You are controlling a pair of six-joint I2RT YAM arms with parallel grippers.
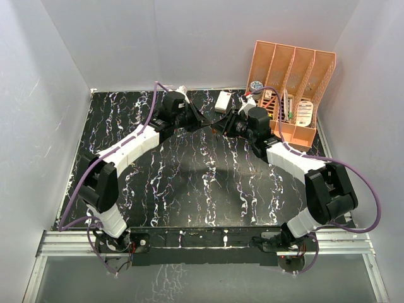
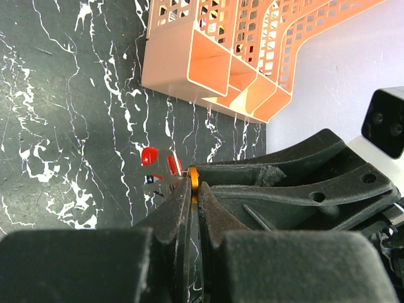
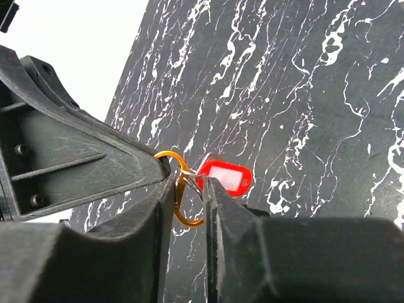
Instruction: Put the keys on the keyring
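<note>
My two grippers meet tip to tip above the far middle of the table. My left gripper (image 1: 205,122) (image 2: 192,189) is shut on the keyring (image 2: 194,180), a thin orange-gold loop, which also shows in the right wrist view (image 3: 180,208). My right gripper (image 1: 222,126) (image 3: 189,183) has its jaws narrowly apart around the loop. It grips the key (image 3: 226,177) by its small silver ring, which lies across the orange loop. The red key head pokes out past the right fingertip and also shows in the left wrist view (image 2: 158,161).
A large orange slotted file rack (image 1: 293,82) (image 2: 208,57) stands at the back right, close behind the right arm. A white rectangular box (image 1: 223,101) lies at the back middle. White walls enclose the black marbled table (image 1: 189,183).
</note>
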